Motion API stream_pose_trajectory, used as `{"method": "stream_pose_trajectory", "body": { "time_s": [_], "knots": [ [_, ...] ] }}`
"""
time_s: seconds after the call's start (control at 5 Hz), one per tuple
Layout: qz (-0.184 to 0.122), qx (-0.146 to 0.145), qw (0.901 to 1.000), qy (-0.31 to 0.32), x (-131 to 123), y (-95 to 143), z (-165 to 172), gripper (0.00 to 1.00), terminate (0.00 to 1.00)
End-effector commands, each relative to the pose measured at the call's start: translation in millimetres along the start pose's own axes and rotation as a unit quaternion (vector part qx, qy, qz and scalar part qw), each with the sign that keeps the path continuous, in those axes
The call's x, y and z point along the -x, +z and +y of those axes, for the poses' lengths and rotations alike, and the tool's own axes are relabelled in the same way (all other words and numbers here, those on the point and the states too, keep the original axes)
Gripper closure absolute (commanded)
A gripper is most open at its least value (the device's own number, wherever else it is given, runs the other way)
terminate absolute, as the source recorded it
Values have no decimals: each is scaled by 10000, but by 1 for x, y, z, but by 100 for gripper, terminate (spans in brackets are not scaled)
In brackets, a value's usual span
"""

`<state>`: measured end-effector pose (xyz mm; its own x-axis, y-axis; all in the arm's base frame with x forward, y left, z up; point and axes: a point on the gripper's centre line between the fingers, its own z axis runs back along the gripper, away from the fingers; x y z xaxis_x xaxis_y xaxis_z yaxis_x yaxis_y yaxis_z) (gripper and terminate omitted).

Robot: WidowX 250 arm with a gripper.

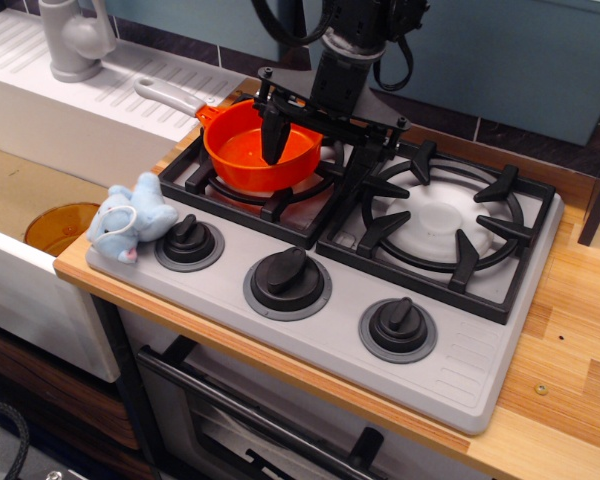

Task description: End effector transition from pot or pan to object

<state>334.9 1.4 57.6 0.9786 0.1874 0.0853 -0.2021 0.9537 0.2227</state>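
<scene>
The orange saucepan (248,152) with a light grey handle (170,97) sits on the left burner grate. My black gripper (317,152) hangs over the pan's right side. Its jaws stand wide apart: the left finger (272,135) hangs over the pan's inside, and the right finger (361,170) is outside the pan's right rim, over the grate. It is open and holds nothing. The light blue-grey plush toy (130,220) with pink patches lies on the stove's front left corner, next to the left knob, well to the left of and nearer than the gripper.
Three black knobs (287,280) line the grey stove front. The right burner grate (440,215) holds nothing. An amber-brown bowl (58,226) sits in the sink at the left. A grey faucet (75,40) and a white draining board (100,95) stand at the back left.
</scene>
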Motion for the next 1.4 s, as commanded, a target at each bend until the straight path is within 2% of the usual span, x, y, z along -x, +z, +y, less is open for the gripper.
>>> {"method": "stream_pose_trajectory", "body": {
  "time_s": [0.0,0.2,0.6,0.8,1.0,1.2],
  "knots": [
    [0,0,10000,0,0,0,0,0,0],
    [226,-305,9992,146,5,39,7,0,0],
    [162,-324,9990,251,12,48,5,0,0],
    [186,-453,9986,223,16,52,13,0,0],
    [368,-551,9977,-150,21,66,48,0,0],
    [362,-627,9971,-249,26,68,66,0,0]
  ]
}}
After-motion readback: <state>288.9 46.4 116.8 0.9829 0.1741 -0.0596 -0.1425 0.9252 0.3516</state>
